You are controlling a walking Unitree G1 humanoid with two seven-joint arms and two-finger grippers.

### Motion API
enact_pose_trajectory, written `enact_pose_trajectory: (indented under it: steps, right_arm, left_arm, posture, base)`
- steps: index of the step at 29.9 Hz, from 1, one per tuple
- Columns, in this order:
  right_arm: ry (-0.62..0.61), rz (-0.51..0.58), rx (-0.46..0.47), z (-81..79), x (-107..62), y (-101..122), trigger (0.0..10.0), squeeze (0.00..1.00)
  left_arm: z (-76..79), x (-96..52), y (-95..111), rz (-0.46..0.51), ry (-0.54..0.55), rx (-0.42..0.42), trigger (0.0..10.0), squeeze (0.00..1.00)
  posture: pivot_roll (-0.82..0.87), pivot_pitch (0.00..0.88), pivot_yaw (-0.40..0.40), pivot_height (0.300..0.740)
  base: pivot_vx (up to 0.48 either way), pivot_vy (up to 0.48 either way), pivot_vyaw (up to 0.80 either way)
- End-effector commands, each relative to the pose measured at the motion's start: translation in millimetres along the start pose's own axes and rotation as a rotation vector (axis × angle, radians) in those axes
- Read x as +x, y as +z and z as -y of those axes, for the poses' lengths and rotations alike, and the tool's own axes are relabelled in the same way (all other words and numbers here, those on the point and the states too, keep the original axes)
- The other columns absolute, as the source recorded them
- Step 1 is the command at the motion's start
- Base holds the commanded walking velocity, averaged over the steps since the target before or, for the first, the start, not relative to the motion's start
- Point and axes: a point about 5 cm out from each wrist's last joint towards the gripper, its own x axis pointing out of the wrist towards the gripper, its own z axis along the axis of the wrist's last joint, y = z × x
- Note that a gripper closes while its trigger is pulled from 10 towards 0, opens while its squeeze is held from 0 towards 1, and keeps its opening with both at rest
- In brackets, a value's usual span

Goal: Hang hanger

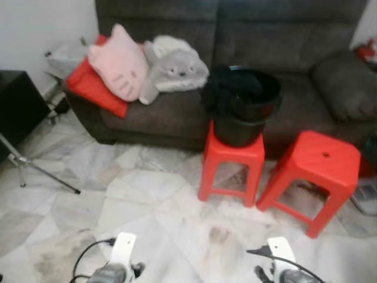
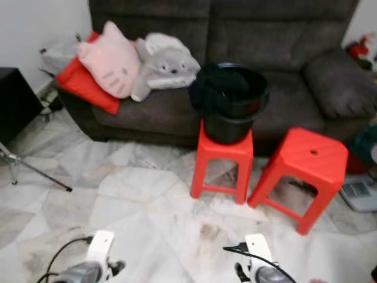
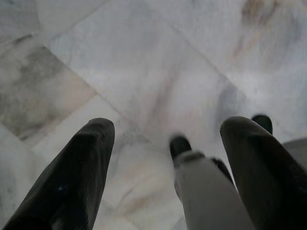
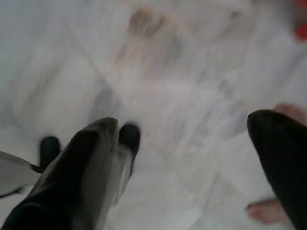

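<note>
Scene is a living room with a dark grey sofa (image 1: 277,53) along the back wall and pale marble floor (image 1: 147,206) in front of it. Two red plastic stools sit on the floor just in front of the sofa. The left stool (image 1: 231,162) carries a black bucket (image 1: 242,106) with what looks like dark cloth stuffed in it; the right stool (image 1: 315,177) has a bare top. No hanger can be picked out anywhere in these views, so where it is can't be told.

On the sofa's left end there's a red cushion (image 1: 94,88), a pink cat-face pillow (image 1: 121,62) leaning on it, and a grey plush pillow (image 1: 174,68) touching the pink one. A black box-like thing (image 1: 17,106) sits at the far left, with a metal stand leg (image 1: 38,171) angled across the floor near it.

Both arms hang low at the bottom of the head views. The left claw (image 3: 168,158) points down at the floor, fingers (image 3: 72,177) spread wide apart with nothing between them. The right claw (image 4: 192,158) is the same deal: fingers (image 4: 81,172) well apart, holding nothing, marble tiles below and blurred. Something pinkish, maybe a person's bare foot (image 4: 266,211), shows at the edge of the right wrist view, too blurred to be sure.
</note>
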Motion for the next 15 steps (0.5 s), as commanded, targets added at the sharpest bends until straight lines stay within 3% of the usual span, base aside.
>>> enact_pose_trajectory:
  steps: [1,15]
  right_arm:
    - [0.025,0.01,0.012,-8.2,1.4,1.4,10.0,0.0]
    - [0.022,0.016,0.01,-7.8,1.3,1.7,10.0,0.0]
  left_arm:
    - [-11.1,-1.8,-8.2,-0.026,0.027,-0.008,10.0,0.0]
    - [-10.9,-1.8,-8.5,-0.026,0.025,-0.009,10.0,0.0]
  posture:
    - [-0.07,0.0,0.009,0.74]
    - [-0.07,0.0,0.007,0.74]
  base:
    - [0.315,0.0,0.0]
    - [0.318,0.0,0.0]
